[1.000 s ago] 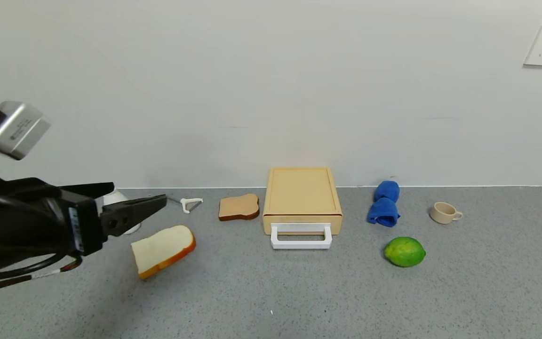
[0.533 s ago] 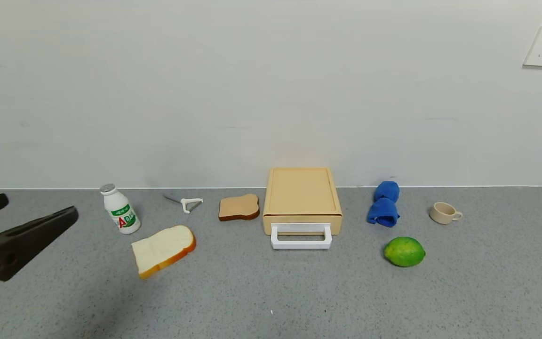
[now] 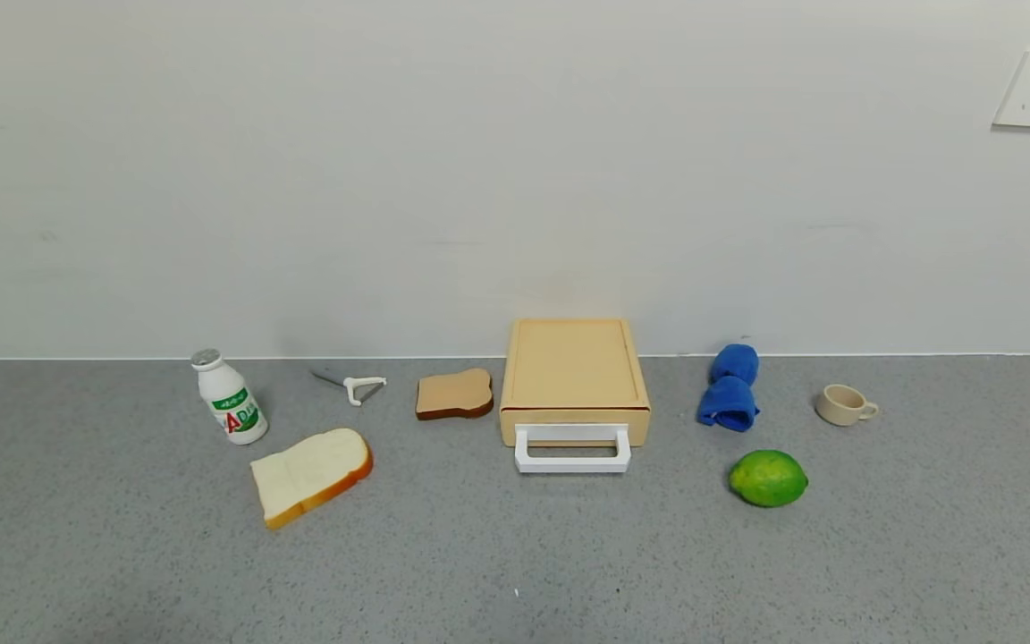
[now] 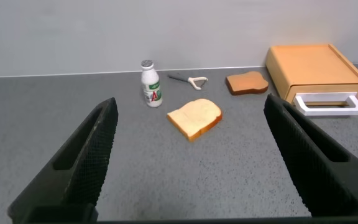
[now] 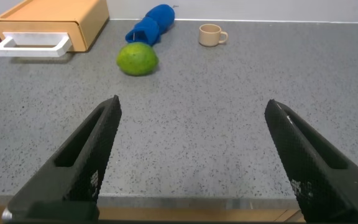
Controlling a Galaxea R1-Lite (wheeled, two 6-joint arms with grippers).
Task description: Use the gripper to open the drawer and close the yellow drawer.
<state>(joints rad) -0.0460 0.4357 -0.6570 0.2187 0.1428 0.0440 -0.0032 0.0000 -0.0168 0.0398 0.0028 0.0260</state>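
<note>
Two tools show only in their own wrist views, each spread wide with nothing between its fingers: the left tool (image 4: 188, 158) hangs over the counter (image 3: 515, 555) on the robot's left, and the right tool (image 5: 194, 162) hangs over the counter's near edge on the right. The yellow drawer (image 3: 574, 434) sits pushed into its low box (image 3: 574, 367) against the wall at mid-counter, its white handle (image 3: 572, 449) jutting toward the robot. Left of the box lie a brown bread slice (image 3: 453, 394), a peeler (image 3: 352, 385), a small white bottle (image 3: 229, 396) and, nearer, a pale bread slice (image 3: 310, 472). To the right sit a blue cloth (image 3: 730, 387), a beige cup (image 3: 844, 404) and a lime (image 3: 768, 478).
</note>
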